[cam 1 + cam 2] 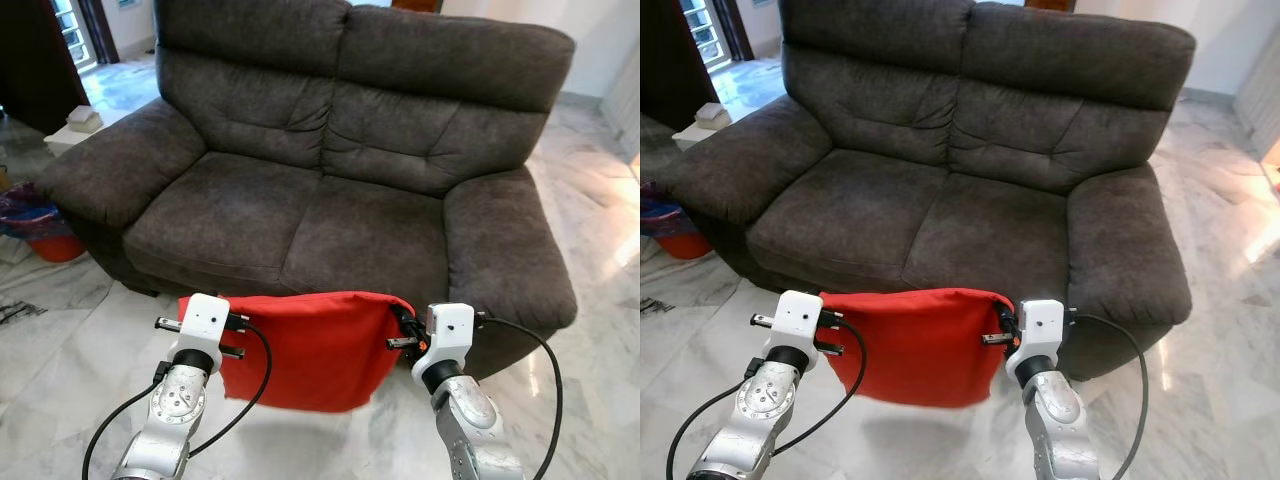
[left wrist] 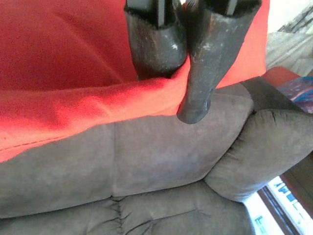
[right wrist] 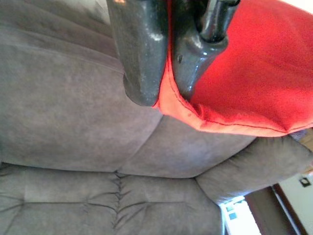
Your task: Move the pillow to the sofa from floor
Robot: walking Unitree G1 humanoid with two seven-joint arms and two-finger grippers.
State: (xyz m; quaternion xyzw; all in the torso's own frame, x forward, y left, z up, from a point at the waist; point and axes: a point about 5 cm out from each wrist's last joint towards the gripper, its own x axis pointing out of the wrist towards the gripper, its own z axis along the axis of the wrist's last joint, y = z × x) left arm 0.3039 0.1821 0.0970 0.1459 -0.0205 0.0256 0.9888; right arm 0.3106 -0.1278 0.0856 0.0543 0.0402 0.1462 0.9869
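A red pillow (image 1: 305, 350) hangs stretched between my two grippers, just in front of the seat edge of a dark brown two-seat sofa (image 1: 330, 190). My left gripper (image 1: 238, 335) is shut on the pillow's upper left corner. My right gripper (image 1: 400, 330) is shut on its upper right corner. In the left wrist view the black fingers (image 2: 161, 44) pinch the red fabric (image 2: 73, 73) above the sofa cushions. The right wrist view shows the fingers (image 3: 142, 54) clamped on the pillow's seam (image 3: 234, 63). The pillow's lower edge hangs clear of the marble floor (image 1: 60, 400).
An orange bucket with coloured items (image 1: 45, 235) stands on the floor left of the sofa, beside a small white table (image 1: 75, 125). Open marble floor (image 1: 600, 230) lies to the sofa's right. A doorway is at the back left.
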